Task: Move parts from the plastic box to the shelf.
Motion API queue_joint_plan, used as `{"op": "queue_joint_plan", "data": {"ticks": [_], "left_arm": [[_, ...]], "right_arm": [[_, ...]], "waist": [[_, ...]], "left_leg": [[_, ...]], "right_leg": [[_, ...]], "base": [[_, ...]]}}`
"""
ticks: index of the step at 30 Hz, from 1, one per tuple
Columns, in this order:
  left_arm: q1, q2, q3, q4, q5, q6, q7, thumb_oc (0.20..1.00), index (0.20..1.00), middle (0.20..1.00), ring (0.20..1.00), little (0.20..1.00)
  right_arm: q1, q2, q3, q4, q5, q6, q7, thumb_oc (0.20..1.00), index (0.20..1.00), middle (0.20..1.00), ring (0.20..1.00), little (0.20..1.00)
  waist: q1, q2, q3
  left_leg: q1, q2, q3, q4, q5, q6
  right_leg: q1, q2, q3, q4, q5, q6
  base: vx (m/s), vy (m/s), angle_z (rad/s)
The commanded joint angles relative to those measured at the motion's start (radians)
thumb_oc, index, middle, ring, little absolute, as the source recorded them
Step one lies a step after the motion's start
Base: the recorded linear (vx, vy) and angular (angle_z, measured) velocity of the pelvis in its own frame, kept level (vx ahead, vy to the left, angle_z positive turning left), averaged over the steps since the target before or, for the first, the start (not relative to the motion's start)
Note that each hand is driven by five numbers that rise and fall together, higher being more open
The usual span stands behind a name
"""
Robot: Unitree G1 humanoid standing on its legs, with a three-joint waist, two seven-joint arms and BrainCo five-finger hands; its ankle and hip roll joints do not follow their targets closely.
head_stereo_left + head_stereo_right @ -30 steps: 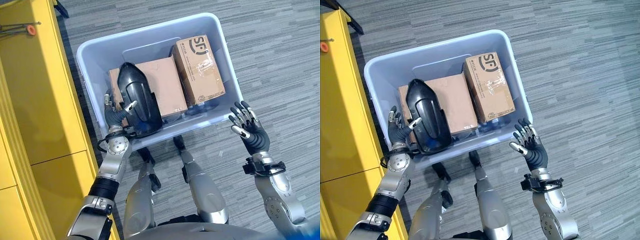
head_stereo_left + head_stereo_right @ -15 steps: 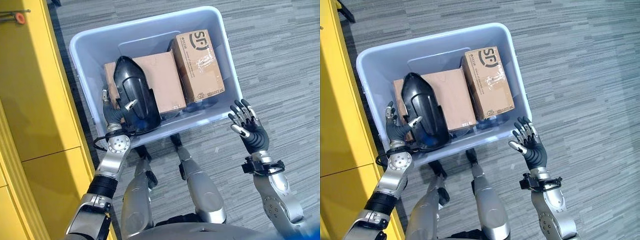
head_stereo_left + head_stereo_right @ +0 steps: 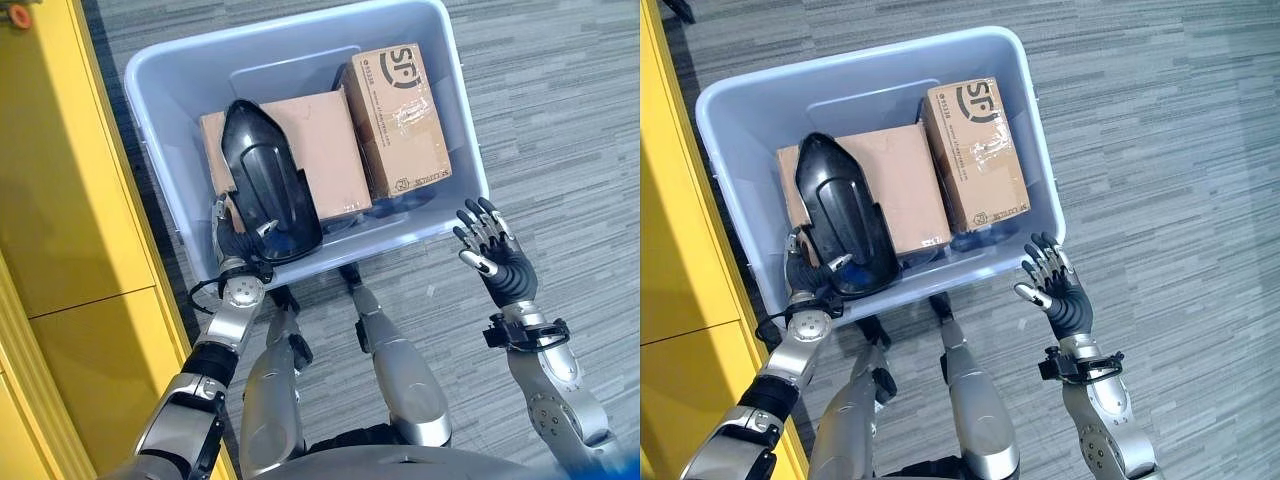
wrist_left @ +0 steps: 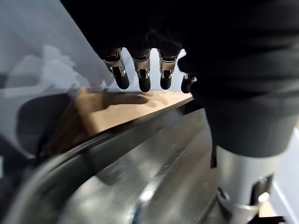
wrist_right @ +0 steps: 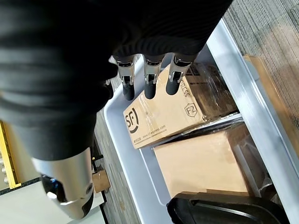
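The black moulded part (image 3: 265, 185) lay inside the pale plastic box (image 3: 455, 95) on the floor, resting across the larger cardboard carton (image 3: 330, 150), with a taped carton (image 3: 398, 118) beside it and the yellow shelf unit (image 3: 60, 200) just alongside the box. The part looked like a stiff, smooth, glossy shell, probably light for its bulk but slippery, so its lower rim and edges seemed the safest hold rather than the rounded back. The left hand (image 3: 237, 240) was down inside the box at the part's near end, thumb against its lower edge; its fingers had not closed round it. The right hand (image 3: 495, 262) hovered outside the box's near right corner, fingers spread, holding nothing.
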Motion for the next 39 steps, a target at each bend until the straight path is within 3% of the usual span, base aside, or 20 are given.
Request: {"op": "queue_joint_plan", "data": {"ticks": [1, 12, 13, 14, 15, 30, 39], "left_arm": [[-0.018, 0.023, 0.032, 0.053, -0.042, -0.016, 0.042, 1.000, 1.000, 1.000, 1.000, 1.000], [-0.072, -0.013, 0.032, 0.154, -0.161, -0.026, 0.048, 1.000, 1.000, 1.000, 1.000, 1.000], [-0.072, -0.013, 0.032, 0.161, -0.162, -0.023, 0.046, 0.749, 0.749, 0.749, 0.749, 0.749], [-0.072, -0.012, 0.034, 0.165, -0.163, -0.023, 0.047, 0.272, 0.272, 0.272, 0.272, 0.272], [-0.072, -0.013, 0.032, 0.162, -0.168, -0.024, 0.049, 0.200, 0.200, 0.200, 0.200, 0.200], [-0.051, -0.011, 0.013, 0.113, -0.149, -0.024, 0.022, 0.200, 0.200, 0.200, 0.200, 0.200], [0.033, 0.011, 0.076, -0.041, -0.234, -0.074, -0.015, 0.200, 0.200, 0.200, 0.200, 0.200]], "right_arm": [[0.019, -0.037, -0.021, -0.075, 0.030, -0.067, 0.003, 1.000, 1.000, 1.000, 1.000, 1.000], [0.026, -0.054, 0.011, -0.093, 0.043, -0.069, -0.013, 1.000, 1.000, 1.000, 1.000, 1.000], [0.028, -0.055, 0.010, -0.093, 0.044, -0.068, -0.014, 1.000, 1.000, 1.000, 1.000, 1.000], [0.030, -0.055, 0.008, -0.095, 0.043, -0.069, -0.017, 1.000, 1.000, 1.000, 1.000, 1.000], [0.032, -0.056, 0.006, -0.094, 0.042, -0.067, -0.018, 1.000, 1.000, 1.000, 1.000, 1.000], [0.054, -0.052, -0.016, -0.088, 0.034, -0.072, -0.019, 1.000, 1.000, 1.000, 1.000, 1.000], [0.067, -0.030, -0.034, -0.073, 0.021, -0.058, -0.020, 1.000, 1.000, 1.000, 1.000, 1.000]], "waist": [[-0.007, -0.043, -0.036], [-0.021, -0.046, -0.035], [-0.021, -0.046, -0.036], [-0.022, -0.045, -0.036], [-0.021, -0.044, -0.037], [-0.012, -0.023, -0.054], [0.006, 0.002, -0.077]], "left_leg": [[-0.029, 0.107, -0.059, 0.148, -0.041, -0.117], [-0.043, 0.109, -0.057, 0.159, -0.049, -0.116], [-0.042, 0.109, -0.058, 0.158, -0.049, -0.116], [-0.042, 0.108, -0.057, 0.159, -0.050, -0.116], [-0.041, 0.107, -0.059, 0.158, -0.051, -0.116], [-0.038, 0.099, -0.071, 0.161, -0.059, -0.111], [-0.021, 0.089, -0.079, 0.158, -0.065, -0.109]], "right_leg": [[-0.047, -0.099, -0.102, 0.104, -0.028, 0.082], [-0.064, -0.097, -0.097, 0.110, -0.026, 0.081], [-0.063, -0.097, -0.097, 0.109, -0.026, 0.081], [-0.062, -0.097, -0.096, 0.109, -0.027, 0.081], [-0.061, -0.097, -0.097, 0.110, -0.028, 0.081], [-0.055, -0.104, -0.108, 0.120, -0.039, 0.079], [-0.032, -0.111, -0.110, 0.117, -0.047, 0.077]], "base": [[0.00, 0.000, 0.00], [0.00, 0.000, -0.01], [0.00, 0.000, 0.00], [0.03, 0.003, 0.00], [0.00, 0.000, 0.00], [0.00, 0.000, 0.00], [0.00, 0.000, 0.00]]}}
